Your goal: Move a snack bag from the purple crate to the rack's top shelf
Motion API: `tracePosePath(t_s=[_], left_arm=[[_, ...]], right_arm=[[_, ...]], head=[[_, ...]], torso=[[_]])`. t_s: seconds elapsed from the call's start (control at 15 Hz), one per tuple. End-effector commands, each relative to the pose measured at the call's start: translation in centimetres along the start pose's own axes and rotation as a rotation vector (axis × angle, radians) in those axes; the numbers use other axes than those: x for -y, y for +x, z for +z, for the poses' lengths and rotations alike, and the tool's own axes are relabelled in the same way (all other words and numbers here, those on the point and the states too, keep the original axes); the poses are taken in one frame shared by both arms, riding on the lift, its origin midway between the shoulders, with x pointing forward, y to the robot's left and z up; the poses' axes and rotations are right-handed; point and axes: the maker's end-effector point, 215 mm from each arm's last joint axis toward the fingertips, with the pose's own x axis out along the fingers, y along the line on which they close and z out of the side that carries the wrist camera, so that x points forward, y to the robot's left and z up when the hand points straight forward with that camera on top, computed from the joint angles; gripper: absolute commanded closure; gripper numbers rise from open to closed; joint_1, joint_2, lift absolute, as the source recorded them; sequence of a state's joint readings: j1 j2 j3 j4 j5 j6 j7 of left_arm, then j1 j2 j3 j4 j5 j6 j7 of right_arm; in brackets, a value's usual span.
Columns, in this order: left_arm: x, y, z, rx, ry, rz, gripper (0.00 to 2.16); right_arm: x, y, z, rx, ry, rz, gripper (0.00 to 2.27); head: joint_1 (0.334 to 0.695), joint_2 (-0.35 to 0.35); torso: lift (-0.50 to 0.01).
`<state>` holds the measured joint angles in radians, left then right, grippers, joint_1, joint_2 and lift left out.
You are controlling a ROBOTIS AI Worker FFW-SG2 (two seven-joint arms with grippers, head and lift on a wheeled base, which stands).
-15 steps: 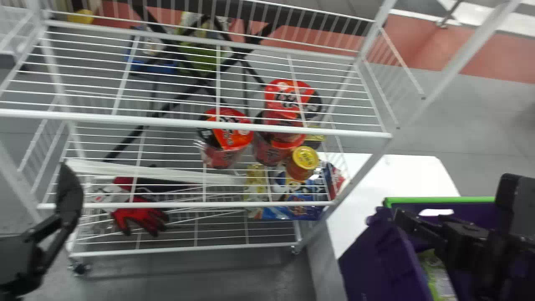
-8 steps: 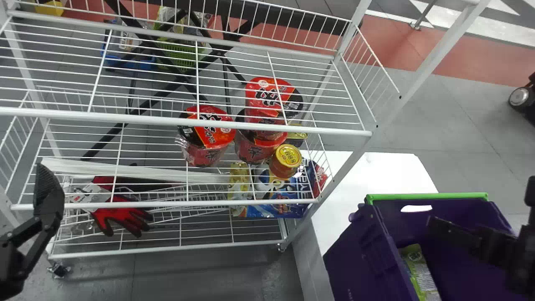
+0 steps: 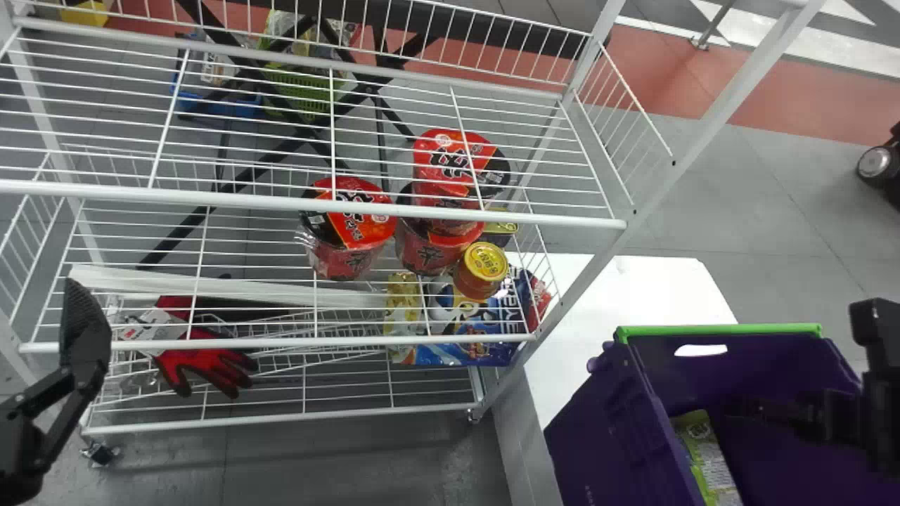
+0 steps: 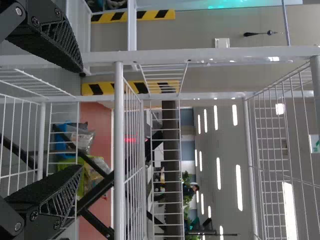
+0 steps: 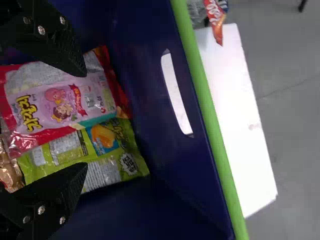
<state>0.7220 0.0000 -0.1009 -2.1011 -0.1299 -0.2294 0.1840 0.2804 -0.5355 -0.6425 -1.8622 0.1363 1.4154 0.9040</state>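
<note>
The right gripper point(image 5: 84, 119) is inside the crate point(image 3: 598, 436), its fingers set wide with nothing between them in hold. The pink bag point(image 5: 52, 102) lies in the crate, partly over the green bag point(image 5: 107, 167), both in the space under the fingers; a brown bag point(image 5: 9, 172) is beside them. Which one is wanted I cannot tell, but the pink one seems the easier pick. It should be light and soft, its glossy film apt to slip and its filling likely brittle. Best to take it across the narrow middle, deep enough to catch the body rather than loose film, and squeeze gently, minding not to pinch the green one too. The right arm point(image 3: 882, 379) stands at the crate's right side, its gripper reaching leftward within the walls. Under the crate is a white table point(image 3: 633, 288). Left of the crate, the left gripper point(image 4: 80, 119) waits by the rack point(image 3: 316, 204), fingers well apart. The top shelf point(image 4: 252, 165) appears to sit well above the crate's level.
</note>
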Motion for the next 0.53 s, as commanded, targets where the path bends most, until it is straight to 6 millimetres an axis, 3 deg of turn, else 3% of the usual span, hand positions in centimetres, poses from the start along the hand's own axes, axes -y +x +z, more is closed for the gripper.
tracePosePath(t_s=[0.0, 0.13, 0.47], left_arm=[[0.1, 0.0, -0.2, -0.006, 0.001, -0.001, 0.14], [0.1, 0.0, -0.3, -0.007, 0.003, -0.001, 0.14], [-0.3, 0.0, -0.4, -0.007, 0.009, 0.004, 0.14]], right_arm=[[1.7, 3.2, 0.3, -0.039, -0.160, 0.008, 0.21], [1.3, 5.3, 0.3, -0.044, -0.257, 0.070, 0.21], [1.4, 9.0, -5.4, -0.234, -0.347, 0.088, 0.21]], head=[[0.695, -0.350], [0.695, -0.350], [0.695, -0.350]], torso=[[-0.461], [-0.461], [-0.461]])
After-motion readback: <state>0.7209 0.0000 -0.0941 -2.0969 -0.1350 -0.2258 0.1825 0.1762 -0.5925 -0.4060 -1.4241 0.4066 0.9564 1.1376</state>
